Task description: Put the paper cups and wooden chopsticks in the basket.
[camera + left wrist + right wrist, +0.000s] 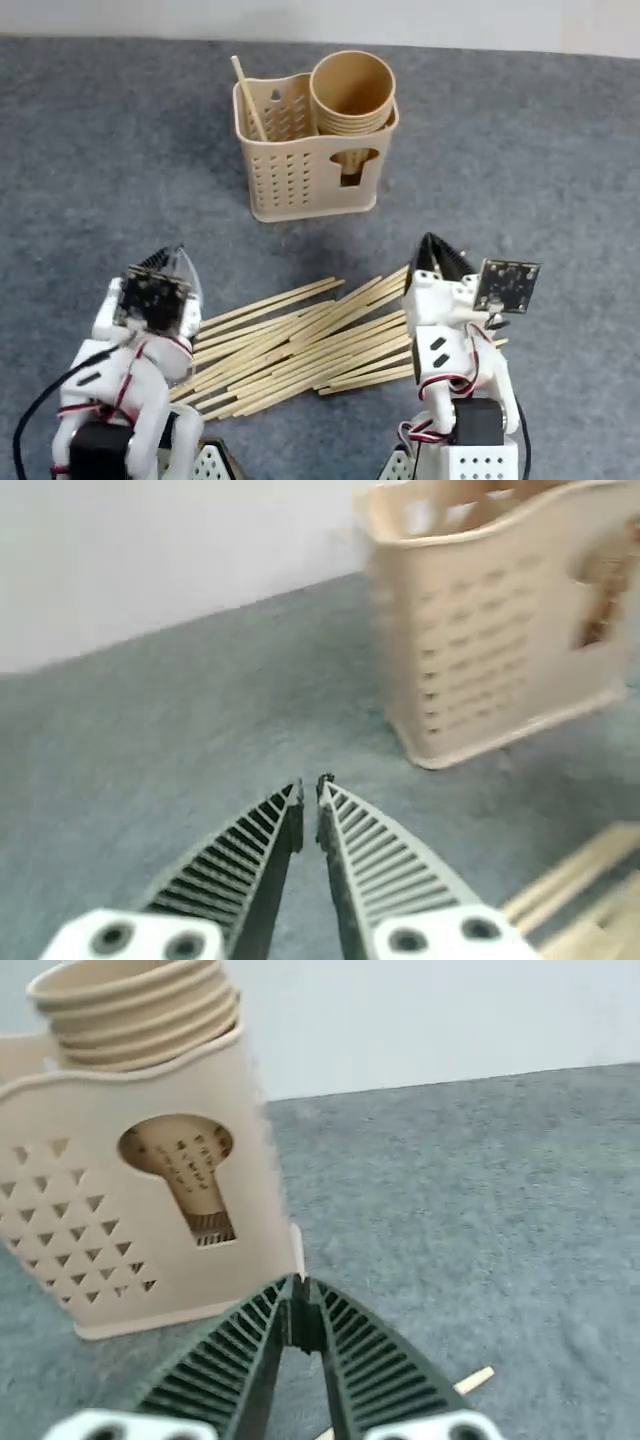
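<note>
Tabletop (90,150): I see a grey, carpet-like surface that carries everything.
Basket (305,170): a beige perforated basket stands upright towards the far edge, about midway between the left and right edges. It has two compartments side by side.
Paper cups (352,95): a nested stack sits upright in the basket compartment nearer the right edge. The top cup's mouth rises above the rim. In the right wrist view the stack (135,1000) pokes out of the basket (100,1230), and a cutout in the wall shows a cup's side.
Chopstick in the basket (248,95): a single stick leans in the compartment nearer the left edge, and its tip sticks up past the rim.
Loose chopsticks (300,345): many lie flat in a fanned, overlapping heap near the near edge, between my two arms and well apart from the basket. The left wrist view catches a few ends (580,880); the right wrist view catches one end (475,1380).
Left jaws: together with only a sliver between the tips and nothing held, they hang over bare tabletop just past the heap's left end, with the basket (490,640) off to one side.
Right jaws: pressed together with nothing held, they sit at the heap's right end and point at the basket.
</note>
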Controlling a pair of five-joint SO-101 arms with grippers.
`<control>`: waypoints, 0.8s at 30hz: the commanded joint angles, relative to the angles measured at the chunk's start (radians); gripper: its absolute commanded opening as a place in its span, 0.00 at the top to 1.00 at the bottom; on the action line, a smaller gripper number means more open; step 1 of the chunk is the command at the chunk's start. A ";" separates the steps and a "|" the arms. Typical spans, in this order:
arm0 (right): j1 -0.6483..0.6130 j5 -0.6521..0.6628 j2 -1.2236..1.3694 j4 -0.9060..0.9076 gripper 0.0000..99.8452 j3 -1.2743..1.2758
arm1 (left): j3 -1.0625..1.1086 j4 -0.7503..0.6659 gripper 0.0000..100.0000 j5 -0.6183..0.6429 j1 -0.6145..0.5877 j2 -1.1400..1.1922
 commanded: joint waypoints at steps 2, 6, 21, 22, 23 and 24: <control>0.035 -0.021 -0.021 0.007 1.00 -0.010 | -0.124 0.084 0.95 -0.054 0.120 0.073; 0.035 -0.021 -0.021 0.007 1.00 -0.010 | -0.173 0.101 0.95 -0.103 0.177 0.262; 0.030 -0.015 -0.021 0.007 1.00 -0.012 | -0.331 0.095 0.88 -0.236 0.249 0.911; 0.030 -0.015 -0.021 0.007 1.00 -0.012 | -0.331 0.094 0.86 -0.236 0.249 0.940; 0.030 -0.015 -0.021 0.007 1.00 -0.012 | -0.331 0.094 0.85 -0.236 0.249 0.966; 0.030 -0.015 -0.021 0.007 1.00 -0.010 | -0.331 0.094 0.85 -0.236 0.249 0.992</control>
